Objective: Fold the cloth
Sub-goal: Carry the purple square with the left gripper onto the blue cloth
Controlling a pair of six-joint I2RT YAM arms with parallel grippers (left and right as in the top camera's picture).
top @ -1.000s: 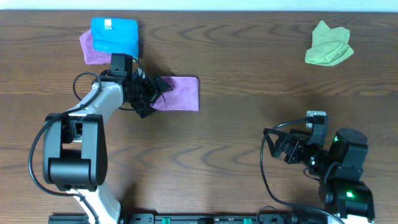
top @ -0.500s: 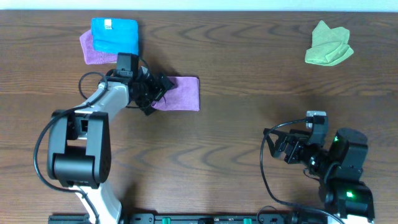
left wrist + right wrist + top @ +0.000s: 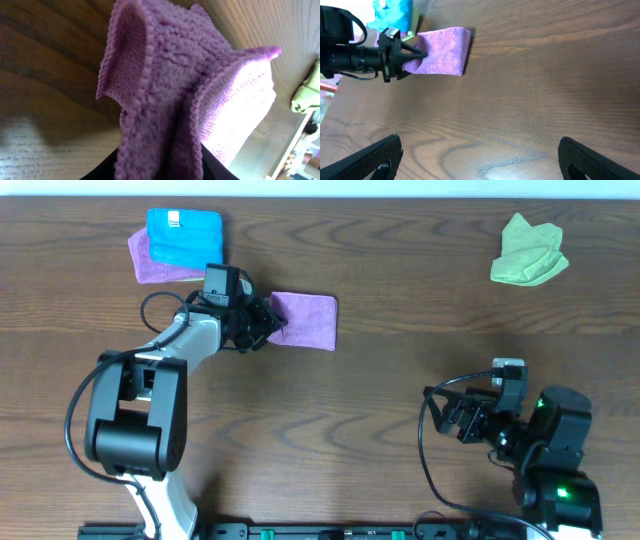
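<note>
The purple cloth [image 3: 306,321] lies folded on the wooden table, left of centre near the back. My left gripper [image 3: 270,328] is closing on its left edge. In the left wrist view the cloth [image 3: 165,90] bunches up between the dark fingers [image 3: 107,171] and fills most of the frame. The right wrist view shows the same cloth [image 3: 442,50] from afar with the left gripper [image 3: 415,56] closing on its left end. My right gripper [image 3: 455,416] stands open at the front right over bare wood, nothing between its fingertips [image 3: 375,160].
A blue cloth [image 3: 185,235] rests on another purple cloth [image 3: 150,262] at the back left, just behind the left arm. A crumpled green cloth [image 3: 528,250] lies at the back right. The table's back edge [image 3: 400,196] runs along the top.
My left gripper moved up and to the right and is closing on the purple cloth's left edge. The cloth shifted slightly right. The right arm stayed still.
</note>
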